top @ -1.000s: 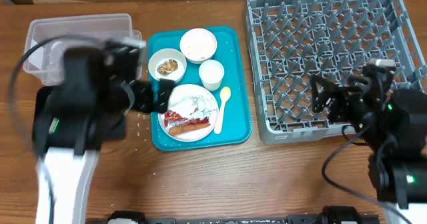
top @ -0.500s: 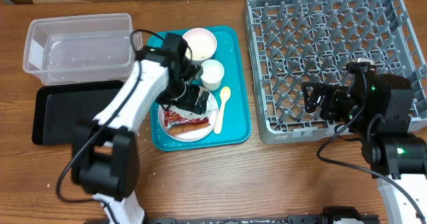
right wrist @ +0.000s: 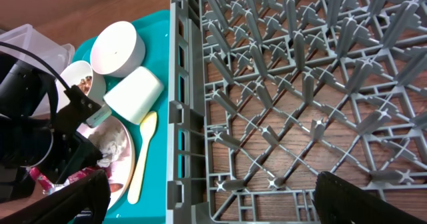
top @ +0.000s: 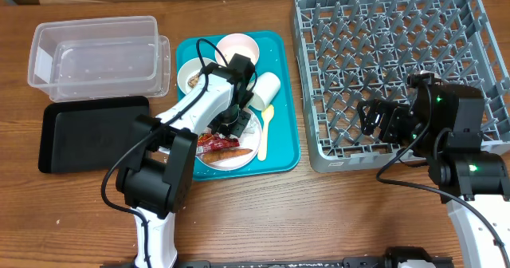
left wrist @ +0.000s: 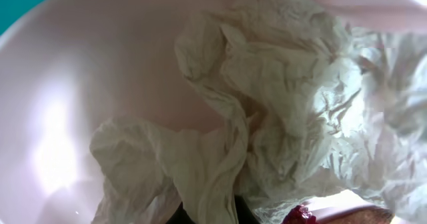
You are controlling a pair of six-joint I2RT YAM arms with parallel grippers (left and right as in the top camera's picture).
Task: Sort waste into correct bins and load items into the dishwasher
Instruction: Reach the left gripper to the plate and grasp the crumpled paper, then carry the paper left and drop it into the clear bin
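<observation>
A crumpled white napkin (left wrist: 267, 97) lies on the round white plate (left wrist: 100, 84), and a fold of it runs down between the dark fingertips (left wrist: 175, 214) of my left gripper (left wrist: 210, 212), which is shut on it. From overhead, that gripper (top: 237, 123) is low over the plate (top: 239, 158), beside the red wrapper (top: 217, 146). The small white cup (top: 267, 87) lies on its side next to the pale yellow spoon (top: 267, 132). Two white bowls (top: 237, 49) (top: 190, 75) sit behind. My right gripper (right wrist: 220, 204) is open over the front left corner of the grey rack (top: 390, 61), with nothing between its fingers.
The plate, bowls, cup and spoon rest on a teal tray (top: 283, 152). A clear tub (top: 96, 53) stands at the back left, with the shallow black tray (top: 88, 136) in front of it. The brown lump sits in the left bowl.
My left arm swung in from the left onto the plate and its gripper shut on the napkin. The cup has tipped onto its side. The right arm shifted slightly.
</observation>
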